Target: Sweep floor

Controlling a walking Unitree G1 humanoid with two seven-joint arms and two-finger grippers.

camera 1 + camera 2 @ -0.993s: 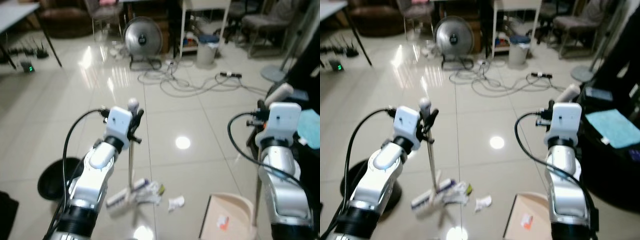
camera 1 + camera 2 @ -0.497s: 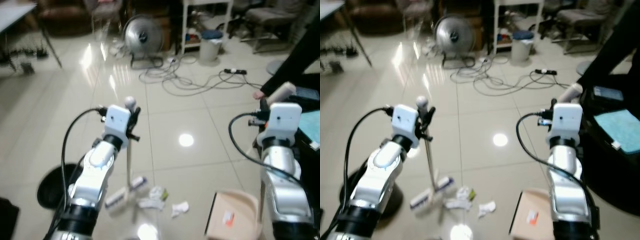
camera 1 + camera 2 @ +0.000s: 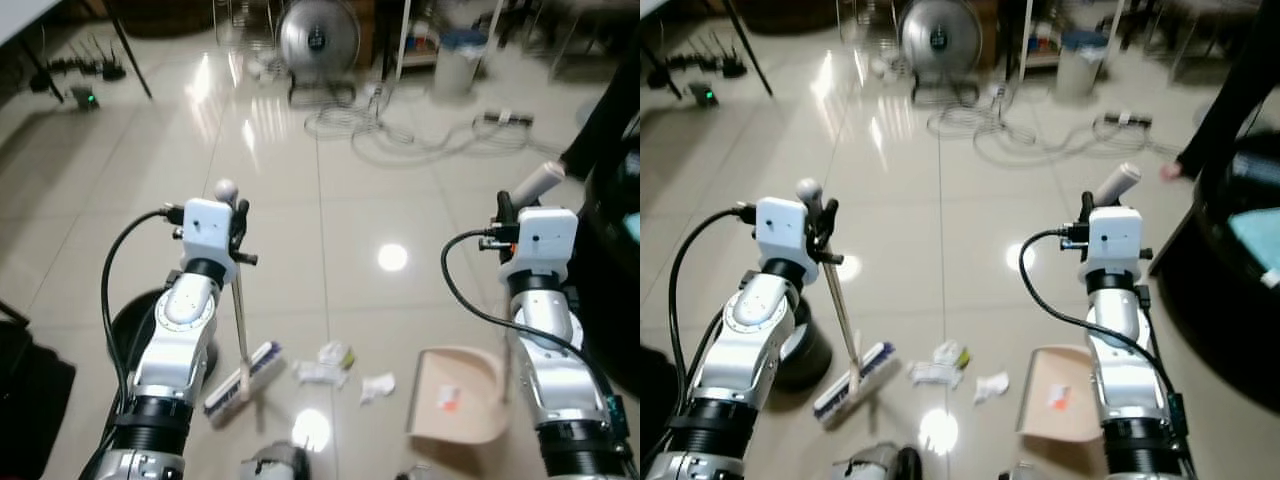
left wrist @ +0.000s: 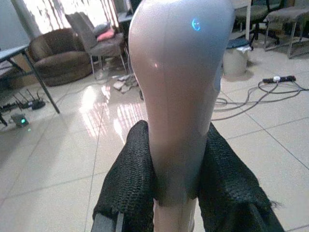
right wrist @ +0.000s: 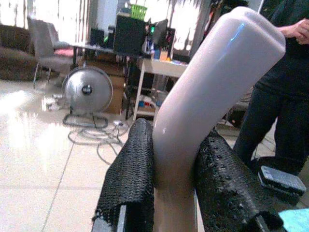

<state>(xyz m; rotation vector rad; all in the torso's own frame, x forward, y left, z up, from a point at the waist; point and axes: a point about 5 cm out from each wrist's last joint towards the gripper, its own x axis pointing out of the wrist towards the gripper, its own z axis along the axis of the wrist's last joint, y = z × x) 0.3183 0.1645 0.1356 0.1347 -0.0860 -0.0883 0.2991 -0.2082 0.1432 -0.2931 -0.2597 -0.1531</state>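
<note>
My left gripper is shut on the broom handle, just below its rounded top, with a black finger on each side. The thin pole slants down to the broom head on the tiled floor. Crumpled paper scraps and a small white piece lie right of the head, between it and the beige dustpan. My right gripper is shut on the dustpan's pale upright handle; the pan rests on the floor with a small orange scrap in it.
A black round bin sits on the floor by my left arm. A fan, tangled cables and a white bin stand far ahead. A person in dark clothes stands at the right, beside a dark object.
The camera has moved and tilted down. The broom head, which lay against the paper scraps, now rests apart to their left, and the scraps lie more spread out toward the dustpan.
</note>
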